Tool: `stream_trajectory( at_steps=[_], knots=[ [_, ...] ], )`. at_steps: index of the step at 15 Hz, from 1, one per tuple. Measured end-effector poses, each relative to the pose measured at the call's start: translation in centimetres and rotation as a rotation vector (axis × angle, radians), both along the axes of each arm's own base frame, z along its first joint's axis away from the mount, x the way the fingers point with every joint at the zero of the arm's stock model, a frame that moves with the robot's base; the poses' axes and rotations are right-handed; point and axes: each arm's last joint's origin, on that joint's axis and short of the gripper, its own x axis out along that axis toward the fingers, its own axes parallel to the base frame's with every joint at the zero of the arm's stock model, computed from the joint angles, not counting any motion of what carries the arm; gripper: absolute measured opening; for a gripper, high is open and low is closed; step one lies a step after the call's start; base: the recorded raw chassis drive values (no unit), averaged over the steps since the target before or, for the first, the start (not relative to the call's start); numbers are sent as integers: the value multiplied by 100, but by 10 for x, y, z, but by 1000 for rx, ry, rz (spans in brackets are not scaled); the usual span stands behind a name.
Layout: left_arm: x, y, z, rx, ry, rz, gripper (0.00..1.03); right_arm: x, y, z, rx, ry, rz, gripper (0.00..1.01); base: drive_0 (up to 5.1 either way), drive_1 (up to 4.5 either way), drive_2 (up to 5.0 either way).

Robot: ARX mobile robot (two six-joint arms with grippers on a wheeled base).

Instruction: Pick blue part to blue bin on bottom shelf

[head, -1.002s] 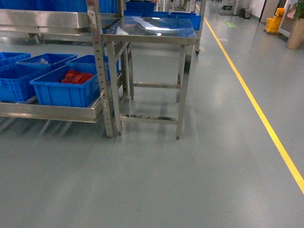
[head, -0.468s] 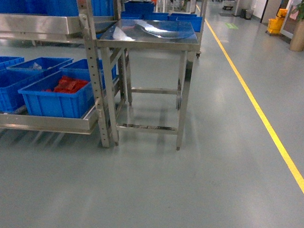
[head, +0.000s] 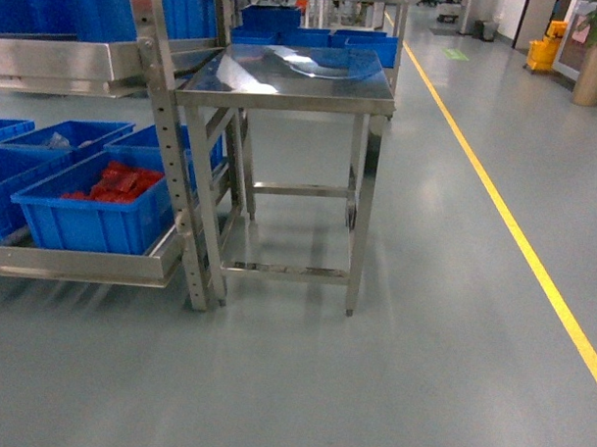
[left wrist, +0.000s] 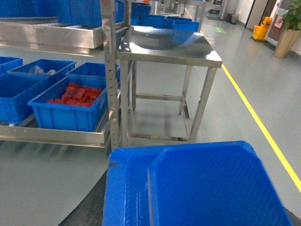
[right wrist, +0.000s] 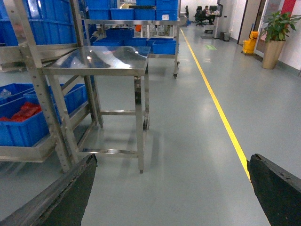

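Grey floor lies all around. Right gripper is wide open, holding nothing. Left gripper holds the blue part. Blue crates show. I think the robot is only rolling up; next, reach the bottom shelf.

A small square stainless-steel counter stands beside a blue crate of red packets; right of it runs a yellow floor line.
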Motion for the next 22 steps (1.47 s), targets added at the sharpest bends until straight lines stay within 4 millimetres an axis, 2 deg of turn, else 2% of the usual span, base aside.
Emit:
stream_trajectory(
  at_steps=[18, 22],
  knots=[
    [0, 0, 0, 0, 0, -1, 43, 0, 0, 0, 0, -2, 0, 98, -1, 432, -434],
    [1, 0, -1, 2, 5, -2, 43, 0, 0, 1, 0, -6, 0, 98, 0, 0, 0]
  ],
)
